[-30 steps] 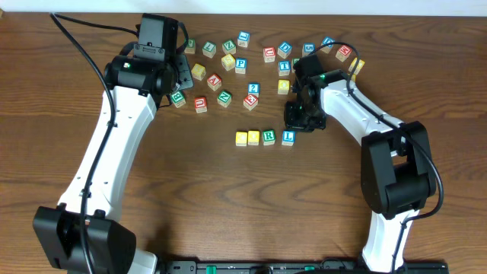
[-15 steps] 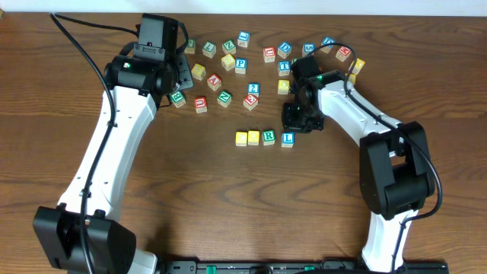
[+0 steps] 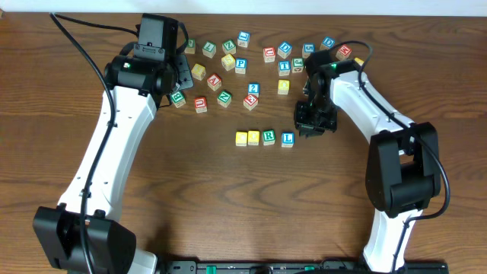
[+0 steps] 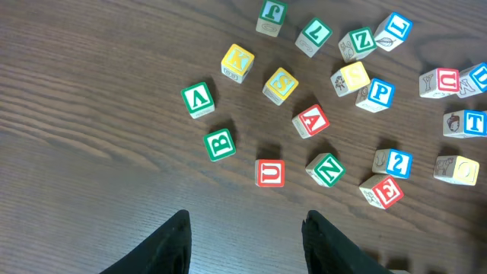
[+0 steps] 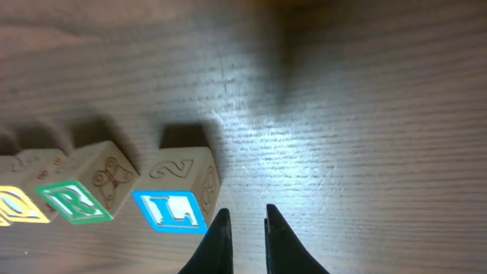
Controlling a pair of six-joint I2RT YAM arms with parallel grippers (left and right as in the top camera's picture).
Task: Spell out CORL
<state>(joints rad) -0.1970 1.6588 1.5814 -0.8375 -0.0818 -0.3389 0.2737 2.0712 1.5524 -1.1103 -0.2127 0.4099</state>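
A dark brown wooden desk (image 3: 228,205) carries scattered small wooden letter cubes (image 3: 224,97), including a blue-faced white-P cube (image 3: 240,65) near a blue-2 cube (image 3: 253,89).

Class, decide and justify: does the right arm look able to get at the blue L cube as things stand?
Probably yes: the right hand hangs just beside the L cube, nothing between, though shut.

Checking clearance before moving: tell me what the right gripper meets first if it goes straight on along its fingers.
Probably bare table, just beside the L cube; the right gripper points down there. Depth is unclear.
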